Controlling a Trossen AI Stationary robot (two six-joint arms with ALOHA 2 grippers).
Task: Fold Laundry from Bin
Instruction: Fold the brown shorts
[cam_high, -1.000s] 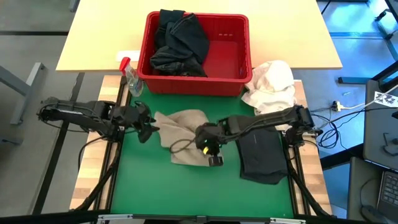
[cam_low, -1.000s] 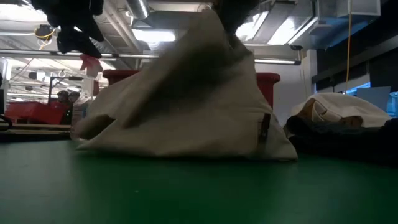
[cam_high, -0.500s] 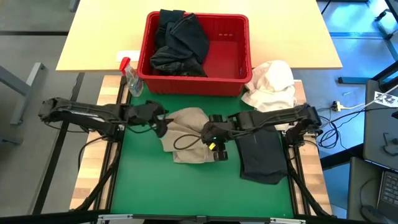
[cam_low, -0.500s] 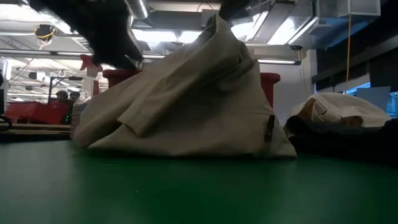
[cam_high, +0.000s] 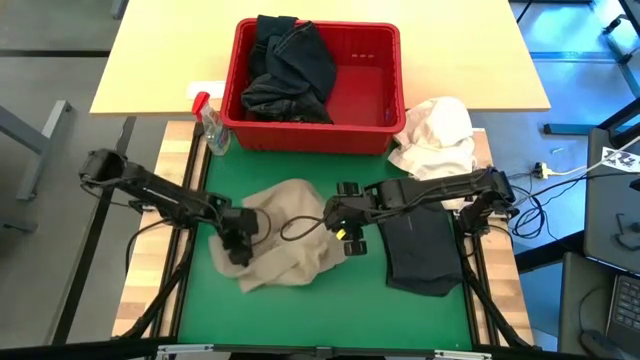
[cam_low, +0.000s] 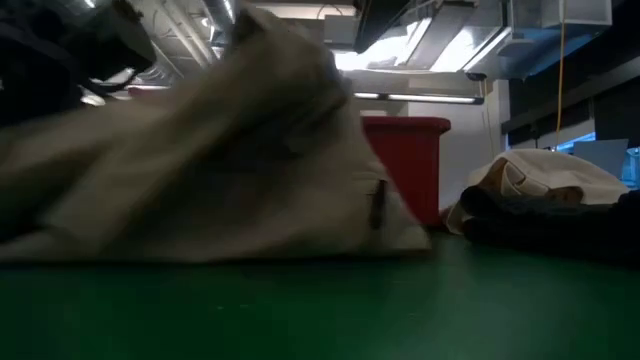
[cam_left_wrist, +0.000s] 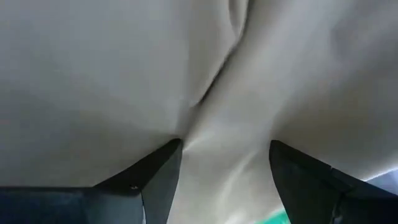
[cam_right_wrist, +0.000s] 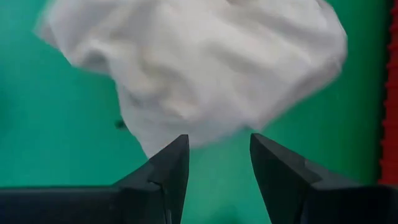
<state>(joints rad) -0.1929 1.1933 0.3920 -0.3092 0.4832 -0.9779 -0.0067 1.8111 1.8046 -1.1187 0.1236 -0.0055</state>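
A khaki-beige garment (cam_high: 290, 240) lies crumpled on the green mat (cam_high: 300, 315). It also shows in the low view (cam_low: 220, 160). My left gripper (cam_high: 238, 245) is on its left part, open over the cloth, as the left wrist view (cam_left_wrist: 225, 144) shows. My right gripper (cam_high: 336, 228) hovers just right of the garment, open and empty, with bare mat between its fingers (cam_right_wrist: 219, 140). The red bin (cam_high: 395, 45) stands beyond the mat and holds dark garments (cam_high: 290, 70). A folded dark garment (cam_high: 420, 250) lies on the mat's right side. My left gripper has its two fingers apart at the khaki garment's left part (cam_left_wrist: 214, 118); folds run in toward the fingers. It comes from above, slanting. The cloth rises to the gripper (cam_low: 250, 30) and slopes down to the right, its lower edge on the mat.
A white cloth bundle (cam_high: 435, 135) lies right of the bin. A clear spray bottle with a red top (cam_high: 210, 125) stands at the bin's left corner. Bare mat shows at the near edge. The bin sits on a light wooden table (cam_high: 170, 60).
My left gripper has gone right onto the garment's left edge, then toward the near edge, dragging the cloth near and left. The peak that stood under my right gripper has dropped; the garment now rises highest at my left gripper. My right gripper has shifted slightly far.
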